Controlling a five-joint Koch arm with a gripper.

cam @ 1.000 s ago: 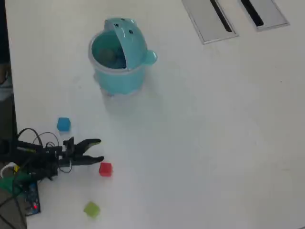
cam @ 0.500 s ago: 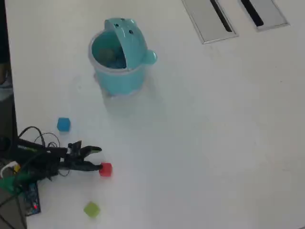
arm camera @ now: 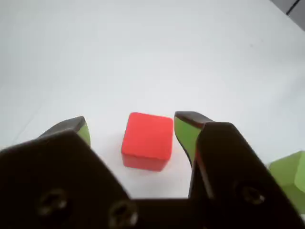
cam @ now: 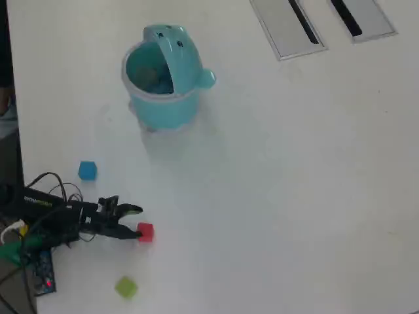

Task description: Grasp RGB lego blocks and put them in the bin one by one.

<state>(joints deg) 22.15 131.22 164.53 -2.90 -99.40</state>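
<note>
On the white table, the red lego block (arm camera: 147,140) lies between the green-padded fingers of my gripper (arm camera: 132,126), with a gap on each side. The gripper is open and touches nothing. The overhead view has the gripper (cam: 136,222) low at the left, its tips at the red block (cam: 145,232). The blue block (cam: 87,171) lies above the arm there, and the yellow-green block (cam: 126,286) below it. That green block (arm camera: 290,174) also shows at the wrist view's right edge. The teal bin (cam: 163,82) stands far off at the top with its lid flipped up.
Two grey slotted panels (cam: 288,26) (cam: 363,16) are set into the table at the top right. The arm's base, cables and a circuit board (cam: 39,268) sit at the left edge, where the table ends.
The gripper has moved down the overhead picture and closer to the red block, so that its open fingers now flank it. The blocks and bin have not moved.
</note>
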